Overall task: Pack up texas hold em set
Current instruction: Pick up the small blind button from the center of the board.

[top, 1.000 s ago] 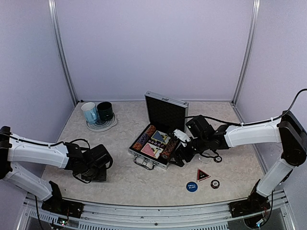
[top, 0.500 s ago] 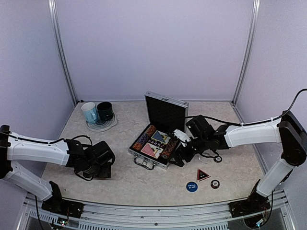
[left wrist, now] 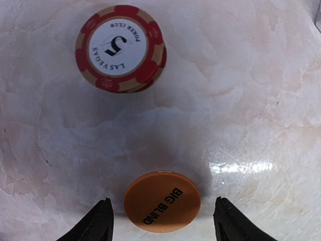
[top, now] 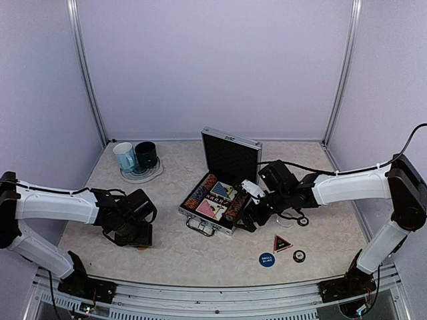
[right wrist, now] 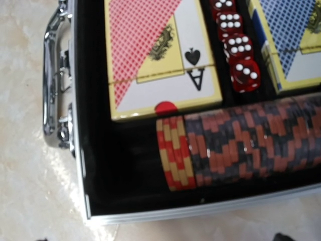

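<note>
Marble tabletop [left wrist: 261,100]; left claw [left wrist: 163,223] open astride orange button [left wrist: 162,200], not touching.

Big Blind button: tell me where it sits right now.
In the left wrist view, the orange Big Blind button lies on the marbled table inside the open left claw, touching neither side; the red 5 poker chip sits beyond it.

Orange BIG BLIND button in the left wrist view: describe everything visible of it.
The orange round button, glossy like plastic, bears black BIG BLIND lettering. It lies flat on the pale marbled table, between the two black fingers of the open left gripper, touching neither. A red-and-tan poker chip marked 5 lies apart beyond it.
</note>
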Available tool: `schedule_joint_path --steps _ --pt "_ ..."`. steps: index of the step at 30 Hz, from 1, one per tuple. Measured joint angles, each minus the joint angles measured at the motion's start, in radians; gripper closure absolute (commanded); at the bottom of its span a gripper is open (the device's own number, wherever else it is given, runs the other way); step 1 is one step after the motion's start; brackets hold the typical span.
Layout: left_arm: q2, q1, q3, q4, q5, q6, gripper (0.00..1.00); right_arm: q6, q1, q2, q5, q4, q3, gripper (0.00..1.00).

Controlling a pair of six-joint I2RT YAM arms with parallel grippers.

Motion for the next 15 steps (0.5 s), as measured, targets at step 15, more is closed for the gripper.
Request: schedule_joint_path --steps 15 --pt "0.081 0.027 0.035 -0.017 0.060 0.069 0.39 0.000 0.000 0.000 0.001 0.001 0.000 0.03"
